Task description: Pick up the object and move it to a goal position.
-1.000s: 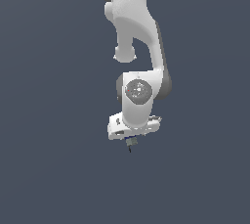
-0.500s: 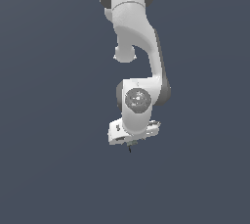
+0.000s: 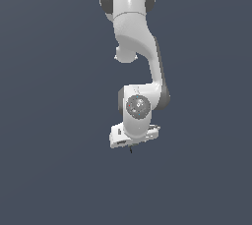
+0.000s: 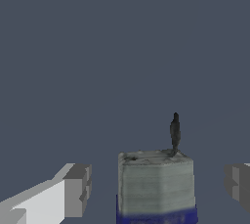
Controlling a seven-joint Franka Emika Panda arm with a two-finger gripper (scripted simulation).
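Note:
In the wrist view the object [image 4: 155, 186] is a small grey block with a dark blue lower edge and a thin dark stem [image 4: 175, 132] rising from its top. It sits between the two fingers of my gripper [image 4: 157, 188]. The grey pads [image 4: 78, 189] stand apart from its sides, with a gap showing on each side, so the gripper is open around it. In the exterior view the white arm hangs down the middle, and the gripper [image 3: 130, 149] is under the white hand [image 3: 134, 135]. There the object is only a tiny dark speck.
A plain dark grey-blue surface [image 3: 49, 170] fills both views. No other objects, containers or edges show.
The hand has moved slightly toward the bottom of the exterior view, and the arm has stretched out with it. The dark speck stays under the hand.

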